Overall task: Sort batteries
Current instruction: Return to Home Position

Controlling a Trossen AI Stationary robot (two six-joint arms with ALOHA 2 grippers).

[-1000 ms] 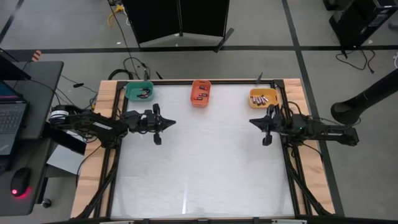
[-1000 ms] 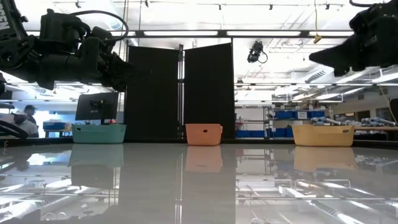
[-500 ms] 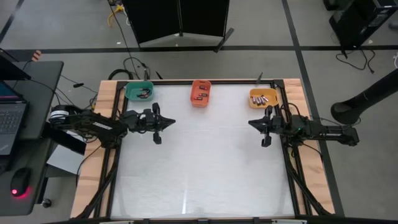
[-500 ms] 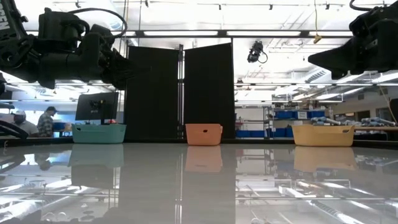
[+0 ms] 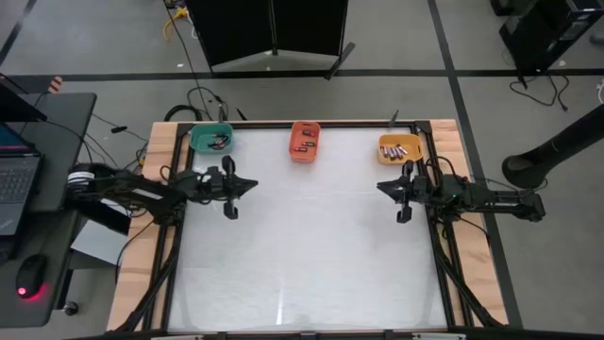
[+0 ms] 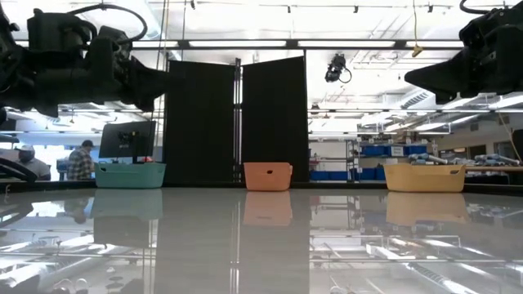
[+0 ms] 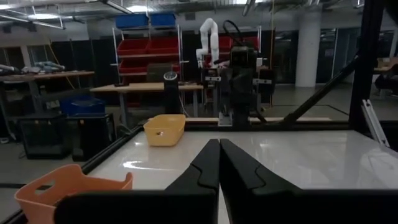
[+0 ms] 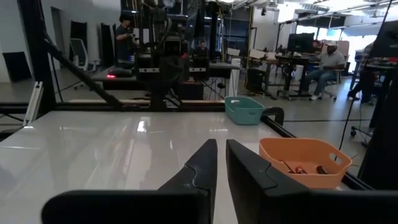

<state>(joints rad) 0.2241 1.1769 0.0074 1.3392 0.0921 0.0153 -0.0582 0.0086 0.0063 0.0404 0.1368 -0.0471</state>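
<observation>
Now, batteries (image 5: 400, 149) binned, left jaws closed, right jaws by yellow bin (image 5: 382, 148)

Overhead down; low level; wrists forward (table (image 5: 302, 255) shared).

The left claw (image 7: 219, 144) reaches out over the pale desk (image 7: 298, 155), its two dark fingers pressed tight together. An orange bin (image 7: 68, 186) sits by one edge of the desk. A yellow bin (image 7: 165, 129) stands farther along that edge, toward the corner. The right arm (image 7: 241, 81) rises at the far edge, with shelves (image 7: 155, 50) of red and blue boxes behind it.
</observation>
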